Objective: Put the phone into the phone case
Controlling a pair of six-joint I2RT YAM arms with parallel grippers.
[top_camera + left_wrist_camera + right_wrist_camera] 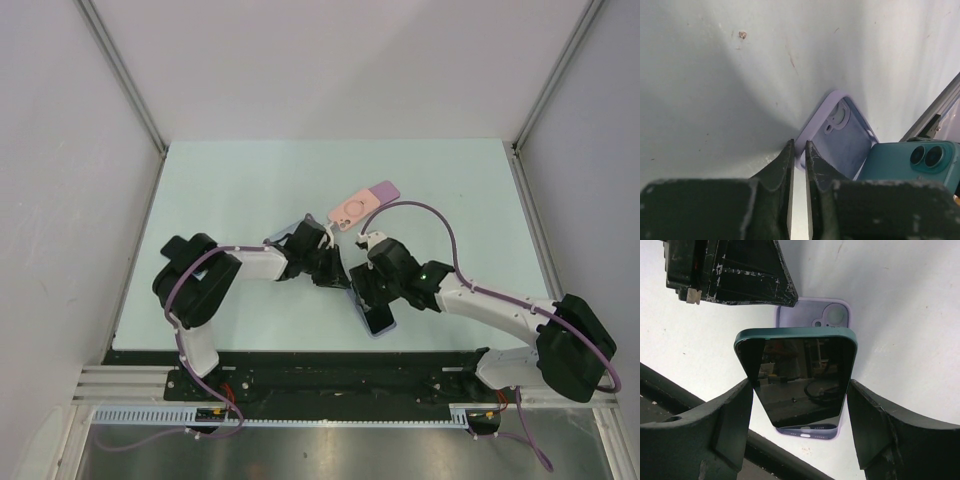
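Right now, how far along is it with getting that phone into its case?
Done: the teal phone with a dark glass screen is picked up and lined over the lavender soft phone case on the table. In hand: the right jaws grip the phone's sides, tilted; the left jaws appear to pinch the case's rim. Left: the phone's camera end sits above the case, not yet pressed in.

Two arms, catalogued from above and at the wrists
- Left arm and right arm: white tubular links, bulky black joint housings
- Purple cable looped along the left arm
- Second purple cable arching over the right arm
- Small green light on the right arm's black wrist housing
- Left gripper: black wedge-shaped fingers, tapering to thin tips, surfaces scuffed and flecked with pale chips
- Right gripper: broad matte-black fingers, curved outer edges, lightly worn
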